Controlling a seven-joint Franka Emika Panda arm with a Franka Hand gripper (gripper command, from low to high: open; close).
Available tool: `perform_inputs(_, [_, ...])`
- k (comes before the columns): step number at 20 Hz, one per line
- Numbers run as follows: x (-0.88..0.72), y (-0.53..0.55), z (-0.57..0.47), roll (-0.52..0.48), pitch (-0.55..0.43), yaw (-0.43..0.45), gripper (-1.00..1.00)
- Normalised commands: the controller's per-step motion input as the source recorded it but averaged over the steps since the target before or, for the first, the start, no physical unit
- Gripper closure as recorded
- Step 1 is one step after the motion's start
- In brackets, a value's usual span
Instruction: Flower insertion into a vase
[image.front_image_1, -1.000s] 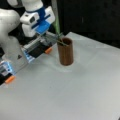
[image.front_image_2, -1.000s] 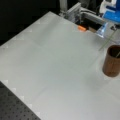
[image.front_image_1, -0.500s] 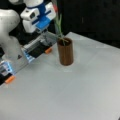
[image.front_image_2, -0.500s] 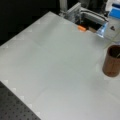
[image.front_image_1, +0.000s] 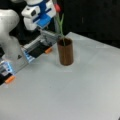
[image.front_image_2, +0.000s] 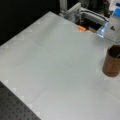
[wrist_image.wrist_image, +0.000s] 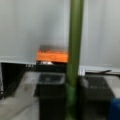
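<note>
In a front view the gripper (image.front_image_1: 55, 11) is largely hidden behind the white and blue wrist housing (image.front_image_1: 38, 13), and its fingers cannot be made out there; the flower's red head (image.front_image_1: 57, 7) is only a small blur at the top edge. In the wrist view the two dark fingers (wrist_image.wrist_image: 51, 96) stand close on either side of the green stem (wrist_image.wrist_image: 74, 57), closed on it, the stem running off the frame at 12 o'clock. The stem (image.front_image_1: 60, 27) slants down toward 4 o'clock from the gripper and ends outside the mouth of the vase (image.front_image_1: 65, 51), which stands upright on the grey table (image.front_image_1: 75, 90), below the gripper. The vase (image.front_image_2: 112, 62) is a plain brown cylinder with a dark inside, cut off at the frame's 3 o'clock edge.
</note>
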Motion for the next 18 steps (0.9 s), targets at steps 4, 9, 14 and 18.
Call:
perform_inputs(4, [-0.14, 0.23, 0.11, -0.039, 0.105, -0.042, 1.00])
perform_inputs(9, [-0.15, 0.25, 0.10, -0.036, 0.106, -0.033, 1.00])
perform_inputs(14, [-0.14, 0.24, 0.10, -0.051, 0.076, -0.023, 1.00])
perform_inputs(18, [-0.15, 0.25, 0.11, -0.086, 0.103, -0.016, 1.00])
